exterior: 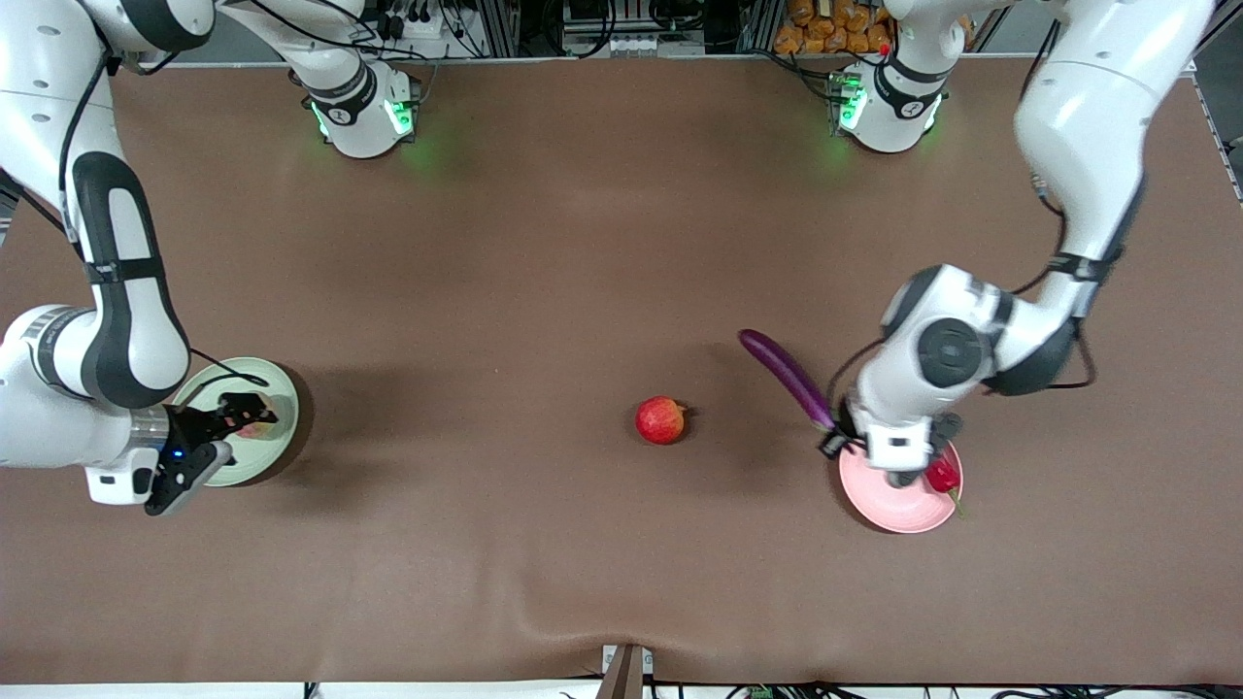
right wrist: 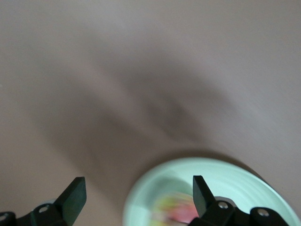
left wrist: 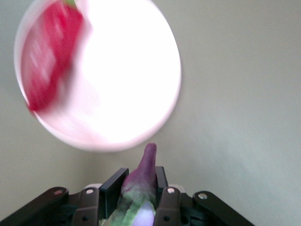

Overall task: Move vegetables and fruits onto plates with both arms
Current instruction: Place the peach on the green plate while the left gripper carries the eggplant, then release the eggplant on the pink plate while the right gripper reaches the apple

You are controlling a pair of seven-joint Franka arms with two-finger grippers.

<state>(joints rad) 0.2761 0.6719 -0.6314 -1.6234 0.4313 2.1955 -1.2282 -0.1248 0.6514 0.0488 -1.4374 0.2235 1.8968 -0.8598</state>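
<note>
My left gripper (exterior: 841, 439) is shut on the stem end of the purple eggplant (exterior: 785, 375) and holds it in the air at the edge of the pale pink plate (exterior: 893, 503). The left wrist view shows the stem cap (left wrist: 141, 184) between the fingers, with the pink plate (left wrist: 136, 80) below. The red pepper (exterior: 943, 474) lies on that plate and also shows in the left wrist view (left wrist: 47, 56). My right gripper (exterior: 218, 439) is open over the pale green plate (exterior: 254, 466), where the yellow-pink fruit (exterior: 256, 425) lies. The right wrist view shows that fruit (right wrist: 183, 209), the plate (right wrist: 240, 181) and empty fingers (right wrist: 73, 197). The round red fruit (exterior: 661, 419) sits mid-table.
The brown table cloth (exterior: 544, 243) covers the table. Both arm bases (exterior: 364, 112) stand along the edge farthest from the front camera.
</note>
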